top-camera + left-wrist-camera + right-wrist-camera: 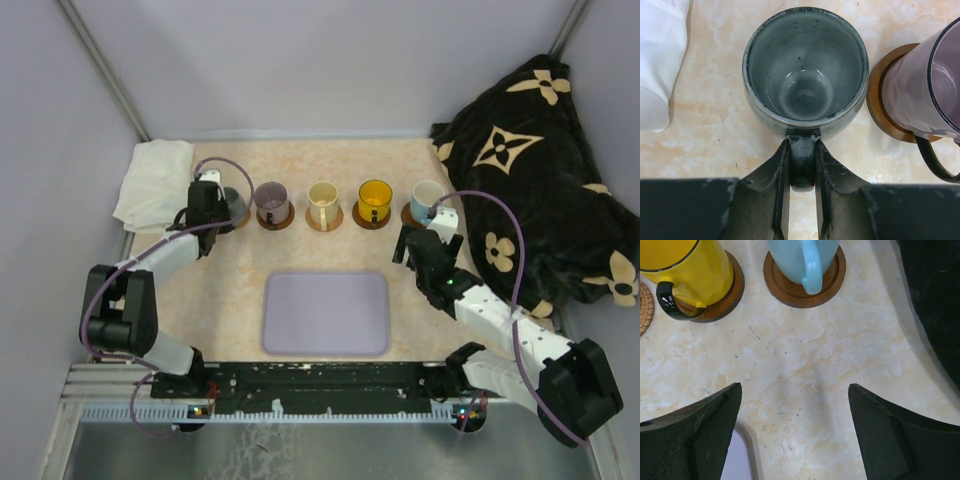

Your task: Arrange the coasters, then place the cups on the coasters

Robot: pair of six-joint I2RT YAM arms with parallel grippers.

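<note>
Marbled tabletop (230, 290); left pincer (802, 150) clamps a glazed, seemingly stoneware mug (805, 65) by its handle (803, 172); right pincer (795, 390) wide.

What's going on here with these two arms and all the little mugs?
Two robot arms are setting mugs on round wooden coasters in a row on the table. The left end effector is shut on the handle of the grey-green ceramic mug at the row's left end; whether a coaster lies under it cannot be seen. The translucent purple mug, cream mug, yellow mug and light blue mug each sit on a coaster. The right end effector hangs open, holding nothing.
</note>
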